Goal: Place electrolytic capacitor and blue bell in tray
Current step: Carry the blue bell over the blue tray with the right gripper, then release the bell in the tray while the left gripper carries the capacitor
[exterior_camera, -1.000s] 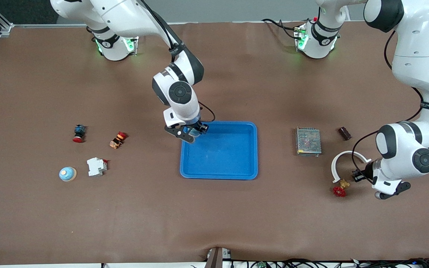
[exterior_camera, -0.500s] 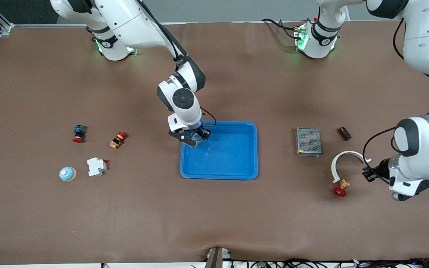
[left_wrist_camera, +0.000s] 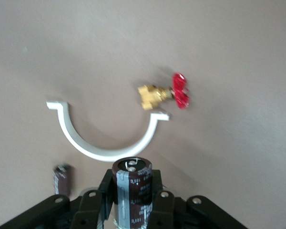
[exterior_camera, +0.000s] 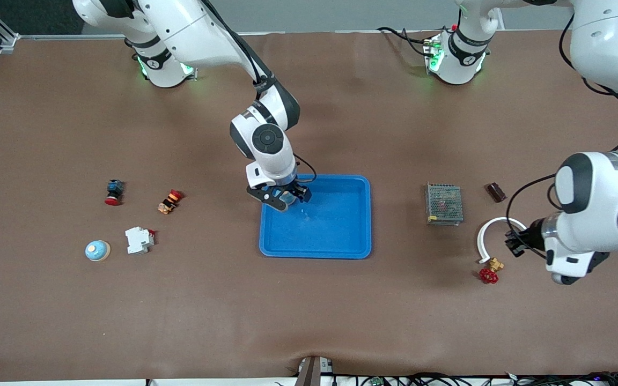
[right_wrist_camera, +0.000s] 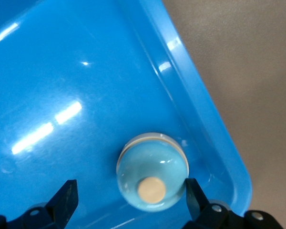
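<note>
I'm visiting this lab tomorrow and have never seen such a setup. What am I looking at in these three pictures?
You are looking at two white robot arms at a brown table, each ending in a two-finger gripper. The wide picture comes from a high camera that faces the robots. The other two come from small cameras on the arms' wrists.

The right gripper is over a corner of the blue tray. Its fingers are open around a blue bell that seems to rest in the tray. The left gripper is shut on an electrolytic capacitor, above a white half ring and a red-handled valve.

Also on the table are a mesh box, another capacitor, a second bell, a white breaker and two small switches.
</note>
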You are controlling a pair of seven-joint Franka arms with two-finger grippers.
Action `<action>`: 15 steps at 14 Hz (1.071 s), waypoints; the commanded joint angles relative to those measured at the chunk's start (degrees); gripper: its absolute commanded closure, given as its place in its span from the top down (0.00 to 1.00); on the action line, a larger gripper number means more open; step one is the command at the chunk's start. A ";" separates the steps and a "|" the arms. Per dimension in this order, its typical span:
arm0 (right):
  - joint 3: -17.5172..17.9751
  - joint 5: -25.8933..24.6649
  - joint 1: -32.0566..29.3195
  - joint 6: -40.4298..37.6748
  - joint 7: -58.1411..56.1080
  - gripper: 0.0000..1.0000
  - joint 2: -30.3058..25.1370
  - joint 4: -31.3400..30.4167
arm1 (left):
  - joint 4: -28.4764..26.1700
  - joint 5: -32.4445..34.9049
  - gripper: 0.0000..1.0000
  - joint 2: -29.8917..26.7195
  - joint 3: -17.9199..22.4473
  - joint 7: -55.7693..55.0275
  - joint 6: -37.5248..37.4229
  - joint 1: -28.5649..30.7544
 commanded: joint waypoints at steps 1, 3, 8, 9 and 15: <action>-0.61 0.53 -0.41 -8.89 -1.49 1.00 -0.15 6.34 | 0.96 0.53 0.17 -1.03 0.13 -8.37 -1.82 -3.89; -0.78 0.27 -2.33 -13.57 -9.29 1.00 -0.24 8.38 | 0.96 0.44 0.17 -1.21 -0.56 -14.79 -1.82 -7.58; -1.31 -1.22 -12.25 -19.12 -30.92 1.00 -1.99 7.95 | 0.96 0.79 0.17 -1.21 -7.93 -29.73 -1.82 -9.88; -1.57 -2.36 -13.49 -19.21 -33.82 1.00 -2.43 7.51 | 0.88 1.14 0.17 -1.13 -9.43 -32.63 -1.82 -10.58; -3.33 -9.40 -21.75 -19.21 -42.78 1.00 -6.38 4.17 | 0.79 0.97 0.17 0.37 -9.80 -42.84 -0.16 -18.66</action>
